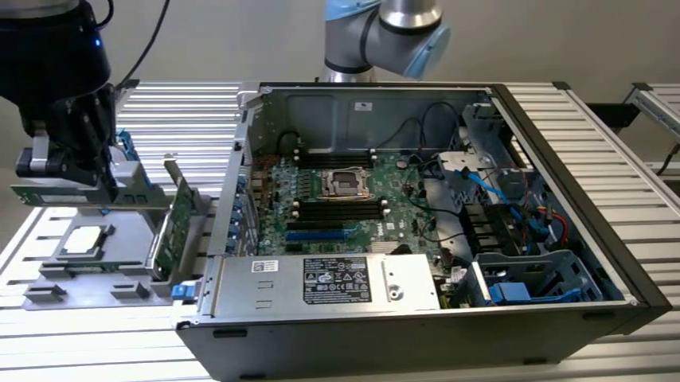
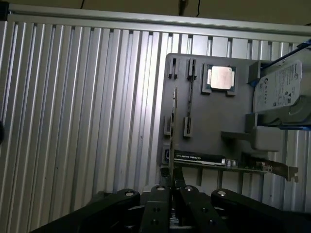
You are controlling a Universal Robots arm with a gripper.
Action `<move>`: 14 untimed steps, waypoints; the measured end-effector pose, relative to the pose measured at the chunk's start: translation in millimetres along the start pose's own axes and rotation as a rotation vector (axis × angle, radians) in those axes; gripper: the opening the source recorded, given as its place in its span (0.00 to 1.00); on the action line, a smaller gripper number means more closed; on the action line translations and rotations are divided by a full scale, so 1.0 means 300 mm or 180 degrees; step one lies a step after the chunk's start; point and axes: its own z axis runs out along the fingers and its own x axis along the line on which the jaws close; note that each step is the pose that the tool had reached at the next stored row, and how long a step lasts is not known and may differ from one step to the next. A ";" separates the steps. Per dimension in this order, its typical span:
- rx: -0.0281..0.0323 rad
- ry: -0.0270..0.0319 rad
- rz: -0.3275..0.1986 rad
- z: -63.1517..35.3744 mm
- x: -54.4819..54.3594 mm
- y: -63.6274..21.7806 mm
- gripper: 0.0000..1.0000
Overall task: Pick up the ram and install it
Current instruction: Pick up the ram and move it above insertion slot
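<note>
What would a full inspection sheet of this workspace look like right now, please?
Surface: ribbed aluminium table carrying an open computer case and a grey holder tray.
Job's things: ram held over the tray; black memory slots sit on the motherboard inside the case.
Clutter: processor chip and upright green card on the tray; hard drive beside them.
Grippers: gripper shut on the ram, above the tray.
Cables: blue cables inside the case.
Surroundings: another ribbed frame at the exterior view's right.
</note>
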 end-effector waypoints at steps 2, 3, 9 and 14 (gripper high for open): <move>0.0000 0.0001 -0.0003 -0.012 0.002 -0.021 0.14; 0.0000 0.0001 -0.0004 -0.018 0.003 -0.032 0.14; 0.0000 0.0001 -0.0010 -0.050 0.008 -0.102 0.14; 0.0001 0.0002 -0.0017 -0.070 0.010 -0.152 0.14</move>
